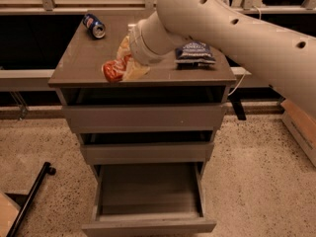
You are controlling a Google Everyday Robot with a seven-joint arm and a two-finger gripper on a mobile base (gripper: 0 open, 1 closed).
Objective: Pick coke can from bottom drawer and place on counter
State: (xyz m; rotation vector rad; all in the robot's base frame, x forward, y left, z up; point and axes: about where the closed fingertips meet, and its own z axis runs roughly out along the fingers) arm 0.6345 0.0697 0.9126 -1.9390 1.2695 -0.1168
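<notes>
— How is the arm (232, 28) sitting?

— It is coming in from the upper right, a thick white tube slanting up and to the left across the back of the counter (74, 63). The wrist (148, 38) is bending toward the front-left part of the top.

— And the gripper?

— The gripper (121, 63) is hanging over the counter's front-left area, near the front edge. Its pale fingers (134, 72) are pinching the coke can (111, 71) between them, one above and one below, so the claw is holding the can tight.

— How is the can lying?

— It is tilting over on its side, with one end pointing left and toward the front. I cannot tell whether it is touching the surface or hovering just above it.

— What else is sitting on the top?

— A blue can (94, 25) is lying on its side near the back-left corner, well apart from the gripper. A dark blue snack bag (195, 52) is lying to the right, partly under the arm.

— And below?

— The bottom drawer (148, 226) is standing pulled far out toward the camera. The two shallower drawers (145, 152) above it are sitting much further in. A black pole (29, 199) is slanting across the speckled floor (261, 172) at the lower left.
</notes>
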